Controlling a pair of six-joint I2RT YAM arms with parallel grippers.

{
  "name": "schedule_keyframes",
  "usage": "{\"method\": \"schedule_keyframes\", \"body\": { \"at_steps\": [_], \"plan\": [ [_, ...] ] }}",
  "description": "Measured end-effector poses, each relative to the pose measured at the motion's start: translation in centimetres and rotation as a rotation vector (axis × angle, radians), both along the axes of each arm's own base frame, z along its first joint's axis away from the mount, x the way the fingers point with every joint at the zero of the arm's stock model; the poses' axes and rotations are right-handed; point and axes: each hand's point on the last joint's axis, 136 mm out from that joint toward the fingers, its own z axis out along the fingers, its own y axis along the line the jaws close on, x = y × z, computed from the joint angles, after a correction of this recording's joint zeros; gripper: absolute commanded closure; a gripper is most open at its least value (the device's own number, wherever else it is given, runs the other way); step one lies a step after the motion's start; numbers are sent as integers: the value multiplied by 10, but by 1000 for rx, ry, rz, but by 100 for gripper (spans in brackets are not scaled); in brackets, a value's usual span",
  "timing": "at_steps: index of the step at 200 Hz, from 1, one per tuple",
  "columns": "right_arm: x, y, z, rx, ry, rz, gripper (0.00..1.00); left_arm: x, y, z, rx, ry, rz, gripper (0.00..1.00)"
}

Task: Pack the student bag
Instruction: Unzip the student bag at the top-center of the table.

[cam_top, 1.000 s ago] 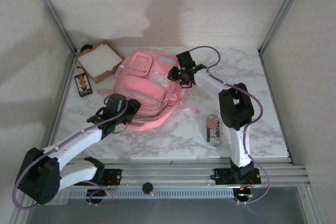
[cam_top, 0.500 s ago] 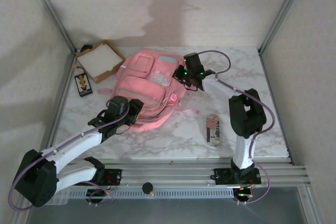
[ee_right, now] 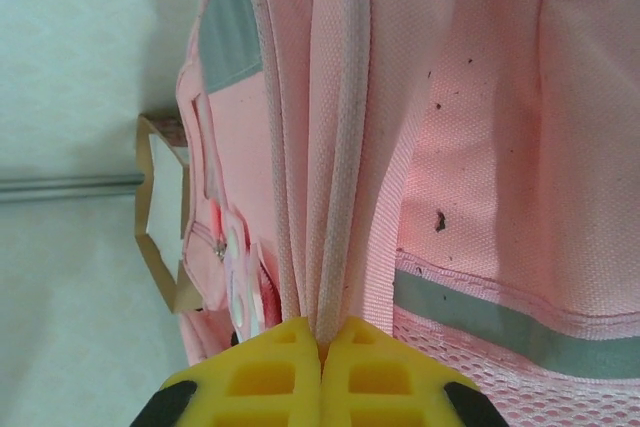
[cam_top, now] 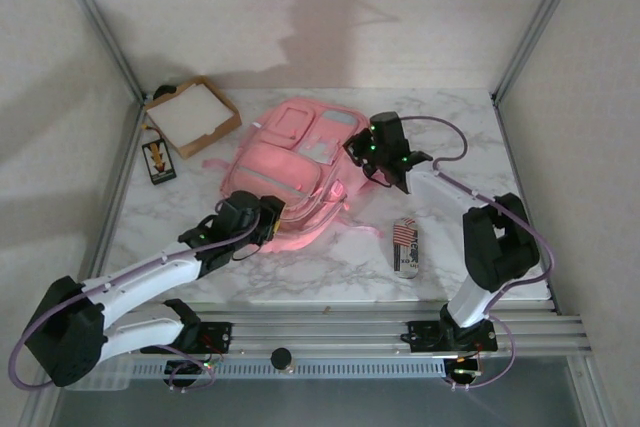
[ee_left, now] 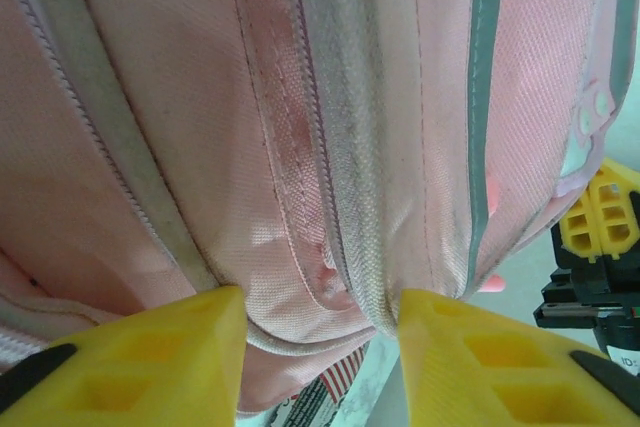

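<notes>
- The bag (cam_top: 290,162) lies front up across the middle of the table (cam_top: 470,137), turned at a slant, its zip pockets and pale panel toward the far edge.
- The left gripper (cam_top: 266,226) is at the bag's near edge. In its wrist view the yellow fingers (ee_left: 140,347) stand apart with a thick fold of pink fabric and a grey seam bunched between them, not yet clamped.
- That edge is raised off the table: marble and a bit of striped print show beneath it.
- The right gripper (cam_top: 356,152) meets the bag's right side, toward the far edge. Its fingers (ee_right: 270,367) are pressed together, pinching a pale pink piping at their tips.
- A shallow box (cam_top: 190,117) sits in the far left corner, near the bag but apart from it.
- A dark card (cam_top: 157,160) lies by the left edge, just nearer than the box.
- A flag-print pouch (cam_top: 404,245) lies right of the bag, toward the near edge, clear of both grippers.
</notes>
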Motion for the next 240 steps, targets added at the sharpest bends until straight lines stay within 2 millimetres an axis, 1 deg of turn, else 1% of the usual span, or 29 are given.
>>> {"method": "schedule_keyframes", "body": {
  "at_steps": [16,39,67,87,103,116,153,185,202,228,240],
  "plan": [
    [-2,-3,0,3,3,-12,100,-1,-1,-5,5,17,15,58],
    [-5,-6,-1,5,4,-26,100,-2,-3,-4,-14,16,38,59],
    [-5,-8,-3,10,6,-39,100,-11,-5,-10,-32,40,56,59],
    [-4,-8,-2,12,3,-43,100,-19,0,-16,-38,57,77,60],
    [-4,-8,-2,12,3,-44,100,-21,5,-18,-42,62,99,60],
    [-4,-8,-2,14,1,-45,100,-20,6,-20,-42,63,108,60],
    [-5,-6,-3,10,-2,-46,100,-12,5,-33,-21,79,132,60],
    [-5,-7,-8,8,-14,-59,100,-1,1,-27,-23,63,149,61],
    [-7,-8,-11,16,-17,-66,100,4,-1,-29,-11,69,158,61],
    [-7,-13,-13,15,-22,-93,100,13,-5,-39,10,86,167,70],
    [-7,-14,-12,16,-25,-99,100,16,-4,-39,10,85,178,80]
  ]
}}
